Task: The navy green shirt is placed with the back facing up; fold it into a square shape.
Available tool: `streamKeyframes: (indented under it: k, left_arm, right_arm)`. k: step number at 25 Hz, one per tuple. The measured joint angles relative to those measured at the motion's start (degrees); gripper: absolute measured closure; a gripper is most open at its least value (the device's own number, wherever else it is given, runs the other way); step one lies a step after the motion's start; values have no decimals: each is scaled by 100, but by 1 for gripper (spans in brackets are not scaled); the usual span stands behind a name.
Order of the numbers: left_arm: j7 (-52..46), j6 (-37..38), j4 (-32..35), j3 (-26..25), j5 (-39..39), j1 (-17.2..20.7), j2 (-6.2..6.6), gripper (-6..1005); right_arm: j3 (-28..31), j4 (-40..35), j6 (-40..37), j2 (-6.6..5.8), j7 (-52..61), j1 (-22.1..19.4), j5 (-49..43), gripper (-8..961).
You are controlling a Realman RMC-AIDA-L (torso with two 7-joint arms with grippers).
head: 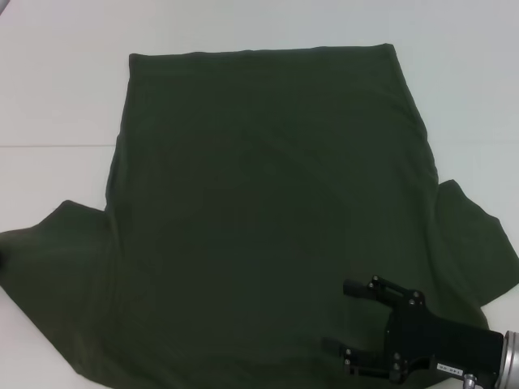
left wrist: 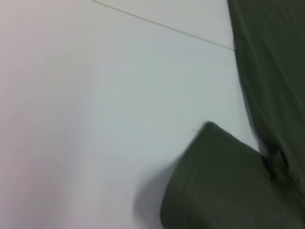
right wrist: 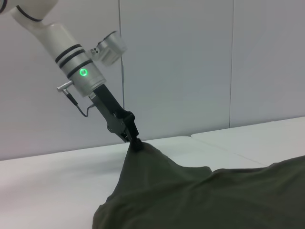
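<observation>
While the navy green shirt (head: 268, 219) lies spread back-up on the white table (head: 57, 97), left gripper (right wrist: 136, 143) pinching its left sleeve, lifted, right gripper (head: 345, 324) spread wide over near-right hem

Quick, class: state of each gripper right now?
Left gripper: shut on the navy green shirt, lifting its sleeve.
Right gripper: open, over the shirt.

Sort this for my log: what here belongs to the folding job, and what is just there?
Job:
- shirt, spread flat
- left claw, shut on the shirt's sleeve, lifting it
- right claw, open over the shirt's near edge

Just there:
- white table
- wall
</observation>
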Motion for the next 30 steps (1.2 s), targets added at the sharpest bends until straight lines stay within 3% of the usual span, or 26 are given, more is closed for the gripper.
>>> streamKeyframes:
  k: [8, 18, 23, 30]
  left_arm:
    - [29, 114, 120, -91, -82, 53, -1, 984]
    - [140, 635, 76, 42, -568, -246, -150, 984]
    - [164, 809, 67, 367, -662, -438, -386, 984]
    - [221, 687, 53, 721, -769, -567, -829, 983]
  right_arm:
    - [9, 0, -4, 9, -3, 32, 0, 38]
    - [9, 0, 25, 9, -4, 74, 0, 38]
    - [9, 6, 34, 9, -4, 97, -1, 38]
    - [9, 22, 40, 13, -3, 114, -1, 38]
